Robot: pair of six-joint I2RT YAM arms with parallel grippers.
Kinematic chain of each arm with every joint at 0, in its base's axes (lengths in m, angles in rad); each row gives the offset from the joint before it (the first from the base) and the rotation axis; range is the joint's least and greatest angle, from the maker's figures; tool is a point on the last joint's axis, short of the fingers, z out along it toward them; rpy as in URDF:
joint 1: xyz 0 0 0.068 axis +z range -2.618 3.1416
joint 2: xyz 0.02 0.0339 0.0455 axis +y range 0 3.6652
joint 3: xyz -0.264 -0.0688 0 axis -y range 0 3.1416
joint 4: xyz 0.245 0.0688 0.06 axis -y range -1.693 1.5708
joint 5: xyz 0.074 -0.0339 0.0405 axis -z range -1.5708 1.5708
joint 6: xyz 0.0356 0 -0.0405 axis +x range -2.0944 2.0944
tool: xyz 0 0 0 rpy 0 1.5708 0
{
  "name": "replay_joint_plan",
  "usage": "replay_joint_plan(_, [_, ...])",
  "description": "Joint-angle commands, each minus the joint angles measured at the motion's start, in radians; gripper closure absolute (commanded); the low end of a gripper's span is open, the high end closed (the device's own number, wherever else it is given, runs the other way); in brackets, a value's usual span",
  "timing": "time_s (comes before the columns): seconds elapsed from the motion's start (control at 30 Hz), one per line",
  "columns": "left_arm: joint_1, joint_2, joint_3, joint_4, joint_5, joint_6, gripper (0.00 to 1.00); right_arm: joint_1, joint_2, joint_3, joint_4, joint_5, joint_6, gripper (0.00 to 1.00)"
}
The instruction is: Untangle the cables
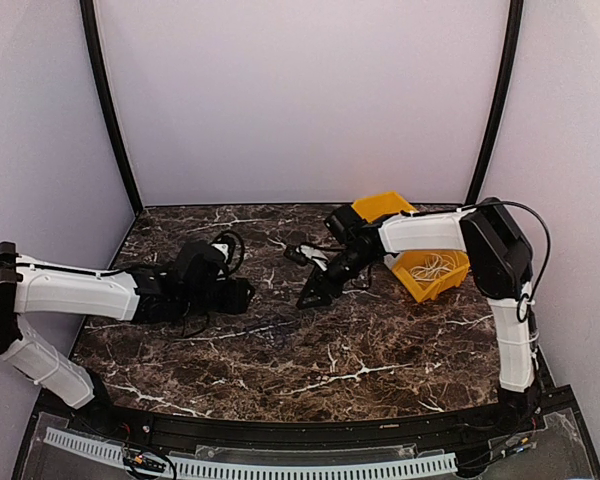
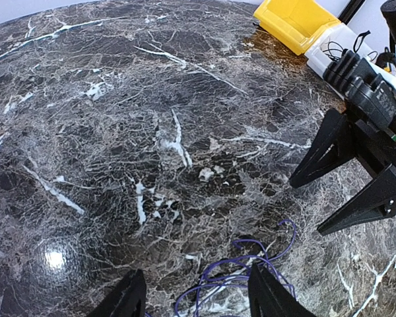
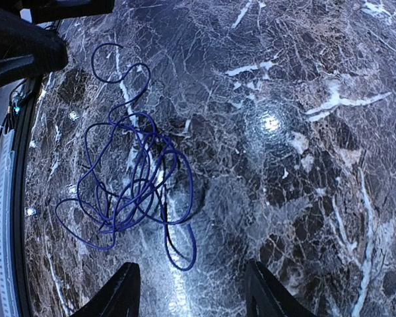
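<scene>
A tangle of thin dark bluish cables (image 3: pixel 125 185) lies in loose loops on the marble table (image 1: pixel 360 350). My right gripper (image 3: pixel 193 294) hangs open just short of the clump's nearest loop, holding nothing. In the left wrist view the same cables (image 2: pixel 234 281) lie on the table, partly between the tips of my left gripper (image 2: pixel 198 297), which is open and not closed on them. From above, the left gripper (image 1: pixel 248 296) and right gripper (image 1: pixel 315 293) face each other mid-table, with the cables (image 1: pixel 270 325) faint just in front of them. A white cable (image 1: pixel 435 267) is coiled in a yellow bin.
The yellow bin (image 1: pixel 450 283) stands at the back right beside the right arm's forearm; it also shows in the left wrist view (image 2: pixel 297 20). The right gripper (image 2: pixel 307 208) fills the right side of that view. Black frame posts stand at the back corners.
</scene>
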Motion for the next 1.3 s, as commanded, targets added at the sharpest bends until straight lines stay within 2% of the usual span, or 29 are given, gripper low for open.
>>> replay_joint_plan(0.0, [0.007,0.012,-0.002,0.046,0.015,0.017,0.44,0.01,0.059,0.07,-0.025,-0.017,0.014,0.44])
replay_joint_plan(0.07, [0.008,0.023,-0.002,0.055,0.023,0.03,0.44,0.017,0.09,0.084,-0.032,-0.024,0.012,0.45])
replay_joint_plan(0.13, [0.009,0.035,0.002,0.059,0.034,0.042,0.44,0.023,0.128,0.116,-0.063,-0.035,0.005,0.5])
replay_joint_plan(0.27, [0.009,0.048,-0.001,0.097,0.087,0.08,0.44,0.027,0.176,0.2,-0.146,-0.073,-0.014,0.73])
replay_joint_plan(0.37, [0.01,0.053,-0.011,0.145,0.123,0.104,0.44,0.027,0.161,0.216,-0.18,-0.11,-0.024,0.83])
replay_joint_plan(0.47, [0.009,0.064,-0.021,0.175,0.144,0.138,0.45,0.027,0.139,0.221,-0.202,-0.147,-0.026,1.0])
replay_joint_plan(0.63, [0.006,0.04,-0.044,0.252,0.248,0.23,0.46,0.031,0.065,0.233,-0.251,-0.162,-0.04,1.0])
replay_joint_plan(0.7, [-0.005,0.001,-0.092,0.342,0.311,0.278,0.45,0.03,0.018,0.243,-0.257,-0.147,-0.039,1.0])
replay_joint_plan(0.87, [-0.035,-0.05,-0.18,0.51,0.348,0.371,0.38,0.031,-0.054,0.317,-0.287,-0.172,-0.013,1.0])
replay_joint_plan(1.0, [-0.059,-0.04,-0.196,0.641,0.326,0.446,0.36,0.03,-0.03,0.429,-0.348,-0.223,-0.033,1.0])
replay_joint_plan(1.13, [-0.06,0.042,-0.184,0.805,0.264,0.514,0.36,0.03,0.019,0.544,-0.425,-0.252,-0.034,1.0])
replay_joint_plan(1.27, [-0.059,0.129,-0.138,0.904,0.205,0.562,0.36,0.03,-0.012,0.544,-0.409,-0.278,-0.015,1.0])
